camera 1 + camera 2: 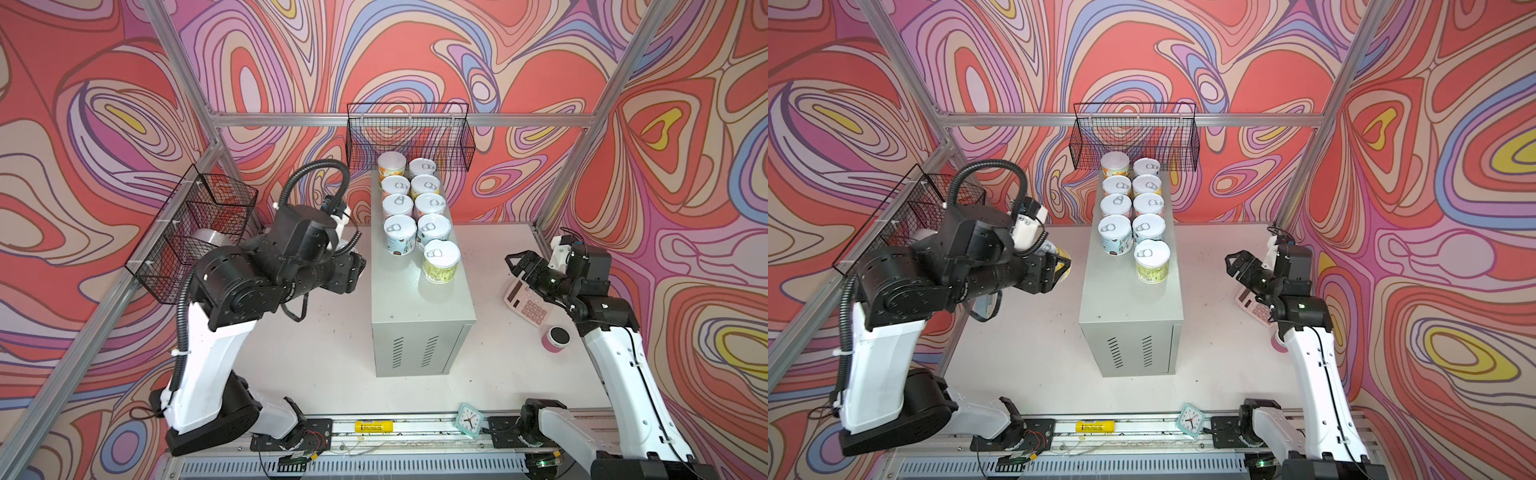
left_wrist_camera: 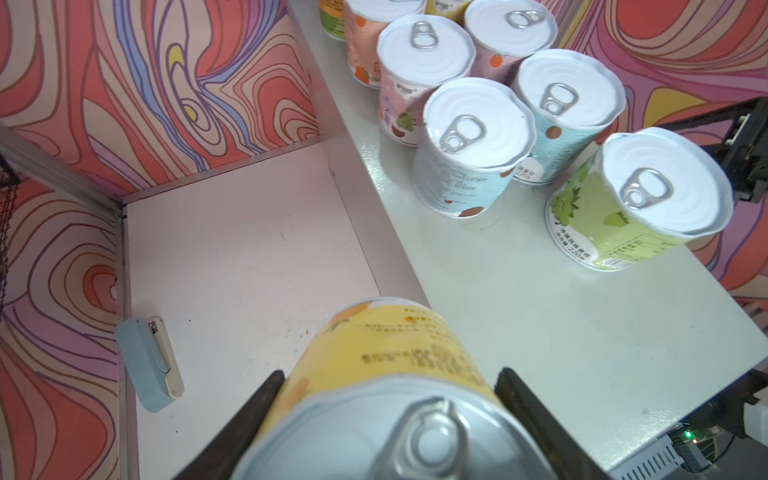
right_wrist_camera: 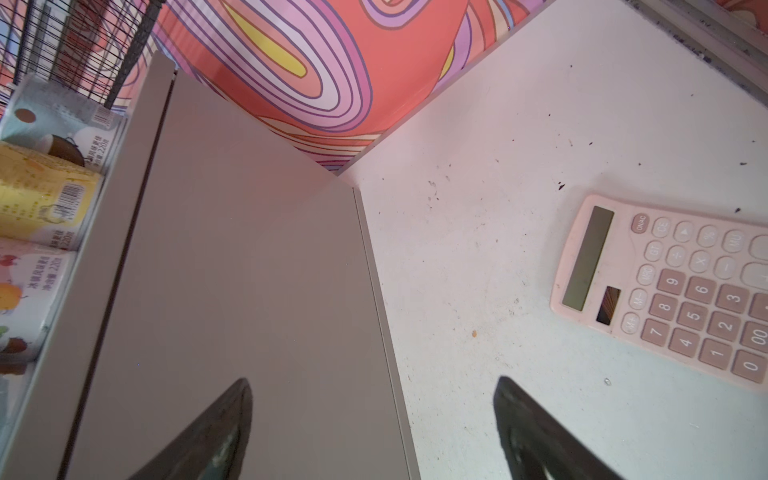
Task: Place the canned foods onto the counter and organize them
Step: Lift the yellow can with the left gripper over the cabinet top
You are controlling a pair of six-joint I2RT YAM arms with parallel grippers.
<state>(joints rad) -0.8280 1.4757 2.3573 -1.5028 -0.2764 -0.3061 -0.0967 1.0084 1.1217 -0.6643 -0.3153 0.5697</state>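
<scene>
Left gripper [image 2: 390, 399] is clamped on the yellow-label can [image 2: 386, 345], jaws pressing its sides just below the lid. I read the can as held off the tabletop [image 2: 249, 249], just beside the counter [image 2: 519, 311] on its left flank. Nine cans [image 1: 397, 205] stand upright on the counter's top: two rows of four running toward the back wall, plus a green-label can [image 1: 441, 261] alone at the near end of the right row. Right gripper [image 3: 374, 415] hangs spread wide and empty by the counter's right side, near the pink calculator [image 3: 665, 291].
</scene>
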